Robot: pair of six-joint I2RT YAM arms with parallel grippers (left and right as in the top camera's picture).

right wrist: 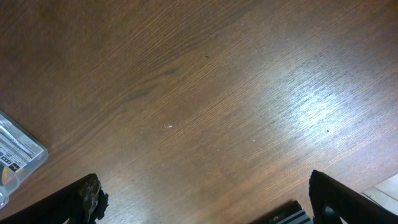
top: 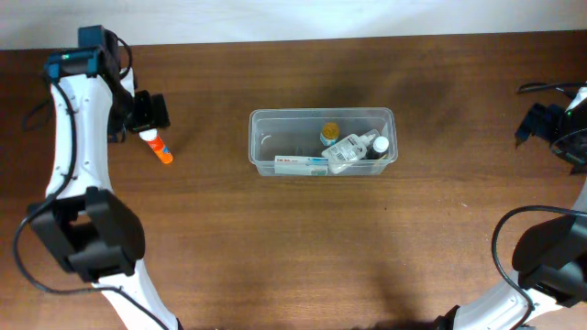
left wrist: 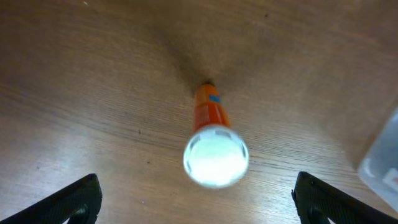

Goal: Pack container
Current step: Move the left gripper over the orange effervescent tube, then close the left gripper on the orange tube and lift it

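Observation:
The clear plastic container [top: 321, 142] stands mid-table and holds a flat box [top: 301, 165], a white bottle [top: 353, 149] and a small yellow-capped bottle [top: 329, 129]. An orange tube with a white cap [top: 158, 146] stands on the table at the left. My left gripper [top: 147, 112] is open just above its white cap end; in the left wrist view the tube [left wrist: 211, 134] stands between the spread fingers [left wrist: 199, 202], untouched. My right gripper [top: 541, 124] is open and empty at the far right; its fingers [right wrist: 205, 199] hang over bare wood.
The container's corner shows at the right edge of the left wrist view [left wrist: 384, 163] and at the left edge of the right wrist view [right wrist: 15, 155]. The wooden table [top: 303, 257] ends at a white wall along the far side.

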